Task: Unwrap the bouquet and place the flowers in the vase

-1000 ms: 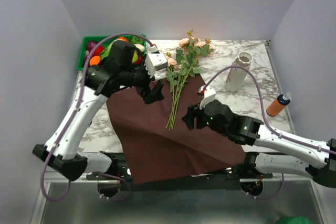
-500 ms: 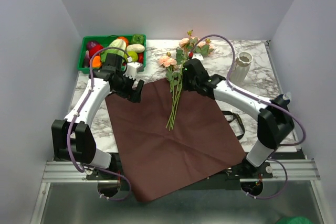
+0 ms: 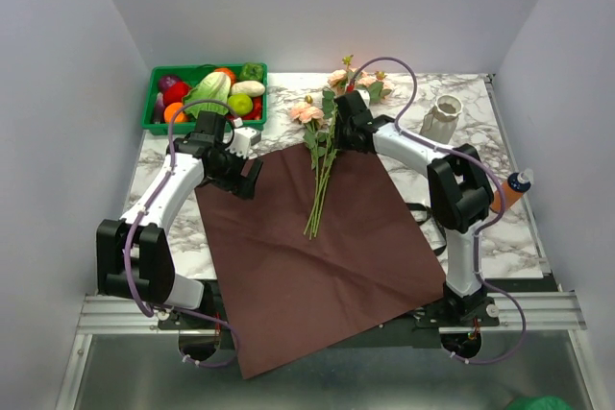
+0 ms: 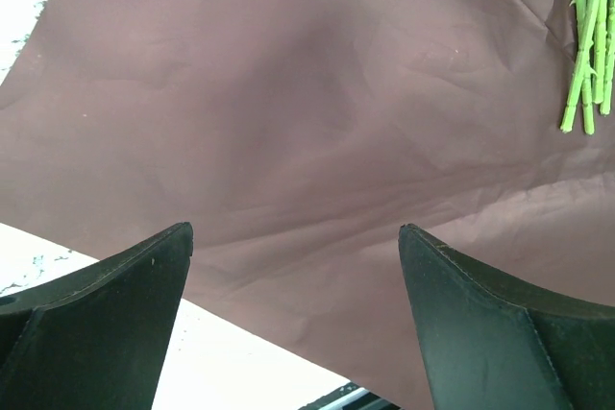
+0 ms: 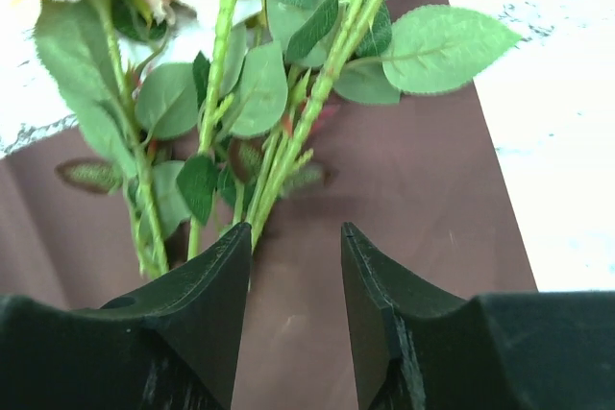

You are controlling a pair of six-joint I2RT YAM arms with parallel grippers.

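Right gripper (image 5: 296, 229) has reached the flowers (image 5: 259, 88), half-spread, stems hidden behind one finger; left gripper (image 4: 295, 228) spread wide.

lab-like robot test cell: plain white walls (image 3: 317, 7), marble-look table (image 3: 480, 93), aluminium frame rail (image 3: 538, 306)

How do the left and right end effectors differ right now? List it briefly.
Opening: the left end effector stands wide open; the right end effector is open more narrowly.
Position: the left hovers over bare maroon paper; the right sits at the flowers, stems just beside one finger.
Shared: both are empty, with black fingers.
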